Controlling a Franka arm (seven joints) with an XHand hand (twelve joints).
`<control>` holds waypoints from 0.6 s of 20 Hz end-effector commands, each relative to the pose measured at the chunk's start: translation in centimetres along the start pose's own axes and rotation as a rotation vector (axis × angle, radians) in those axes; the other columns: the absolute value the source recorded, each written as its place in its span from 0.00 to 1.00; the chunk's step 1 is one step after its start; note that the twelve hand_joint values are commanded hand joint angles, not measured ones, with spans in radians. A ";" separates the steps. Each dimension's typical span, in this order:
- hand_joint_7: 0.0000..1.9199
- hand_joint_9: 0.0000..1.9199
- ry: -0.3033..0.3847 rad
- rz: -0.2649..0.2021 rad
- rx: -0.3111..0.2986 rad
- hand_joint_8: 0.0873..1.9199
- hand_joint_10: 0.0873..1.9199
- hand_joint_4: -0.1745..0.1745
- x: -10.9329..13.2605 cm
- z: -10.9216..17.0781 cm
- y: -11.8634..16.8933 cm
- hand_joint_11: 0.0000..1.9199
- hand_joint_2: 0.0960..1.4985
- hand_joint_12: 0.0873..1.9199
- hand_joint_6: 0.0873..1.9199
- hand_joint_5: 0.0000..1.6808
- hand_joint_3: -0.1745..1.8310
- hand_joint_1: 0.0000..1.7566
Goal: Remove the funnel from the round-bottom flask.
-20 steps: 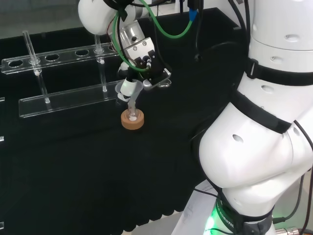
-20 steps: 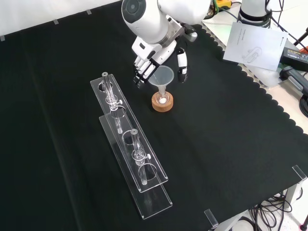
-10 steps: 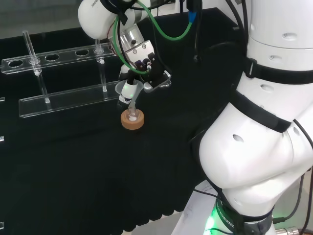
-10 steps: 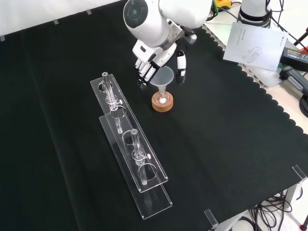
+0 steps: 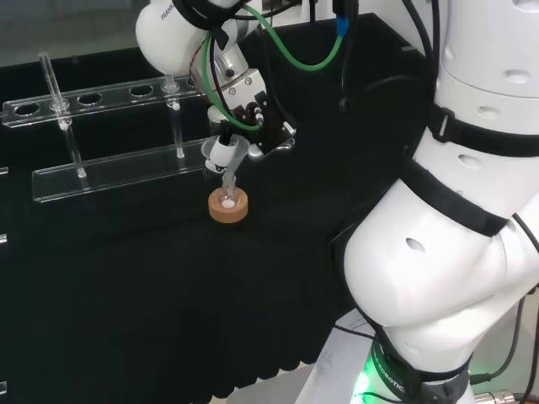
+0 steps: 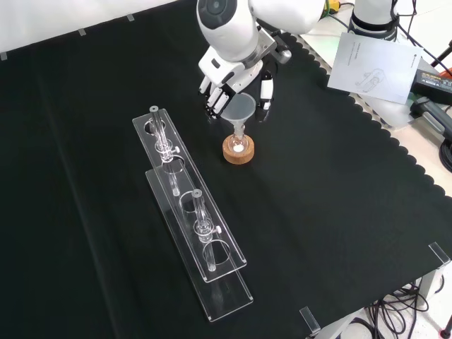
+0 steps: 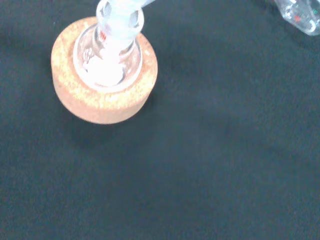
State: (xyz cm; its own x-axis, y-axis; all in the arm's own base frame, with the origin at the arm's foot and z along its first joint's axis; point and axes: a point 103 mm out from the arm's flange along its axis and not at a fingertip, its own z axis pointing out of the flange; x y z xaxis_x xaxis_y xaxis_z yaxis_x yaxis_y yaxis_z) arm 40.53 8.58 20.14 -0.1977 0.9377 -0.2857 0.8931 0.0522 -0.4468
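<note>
One black cloth (image 6: 339, 212) covers the bench under a clear rack (image 6: 191, 226).

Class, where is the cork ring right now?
In the front view, the cork ring sits on the black cloth right of the clear racks, under the flask, just below the hand.

A lab bench: black cloth (image 6: 339, 212) under clear test-tube racks (image 6: 191, 219) at centre left of the front view, a flask (image 7: 107, 57) on a cork ring (image 6: 239, 150)
</note>
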 end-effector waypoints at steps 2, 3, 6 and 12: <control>0.30 0.58 -0.018 0.006 -0.036 0.32 0.21 0.39 -0.3 -1.5 -0.9 0.32 0.55 0.63 0.22 0.35 0.27 0.36; 0.30 0.58 -0.017 0.005 -0.038 0.32 0.21 0.39 -0.4 -1.7 -1.0 0.32 0.55 0.63 0.23 0.35 0.27 0.36; 0.30 0.59 -0.017 0.009 -0.046 0.32 0.22 0.39 -1.0 -2.8 -1.8 0.33 0.55 0.63 0.25 0.34 0.27 0.37; 0.30 0.60 -0.031 0.039 -0.053 0.33 0.23 0.39 -2.0 -5.7 -3.6 0.33 0.54 0.63 0.28 0.33 0.28 0.37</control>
State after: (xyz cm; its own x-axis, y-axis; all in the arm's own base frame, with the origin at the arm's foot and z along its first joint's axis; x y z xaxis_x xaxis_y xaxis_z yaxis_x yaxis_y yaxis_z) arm 40.41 8.62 23.39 -0.1929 0.9324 -0.3055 0.9126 0.0561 -0.4050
